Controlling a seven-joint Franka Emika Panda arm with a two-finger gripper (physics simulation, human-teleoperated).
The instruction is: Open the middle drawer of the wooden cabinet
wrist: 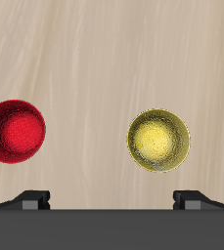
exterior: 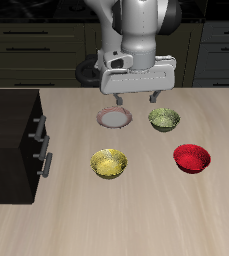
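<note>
Pale wood grain runs across the table, and behind it a row of dark kitchen cupboards with long thin handles fills the top of the frame. At the left edge of the frame stands the wooden cabinet, a near-black box with a flat top, its front facing the bowls. Three short grey bar handles show on that front; the middle one belongs to the middle drawer, which sits flush and closed. Bare table lies between the cabinet front and the nearest bowl. Moving rightward, a yellow bowl sits in the lower middle, a pinkish-white bowl farther up, then a green bowl, and a red bowl toward the right. All four stand apart from one another. Above the centre, the gripper hangs over the table between the pinkish-white and green bowls, its fingers spread apart and holding nothing.
</note>
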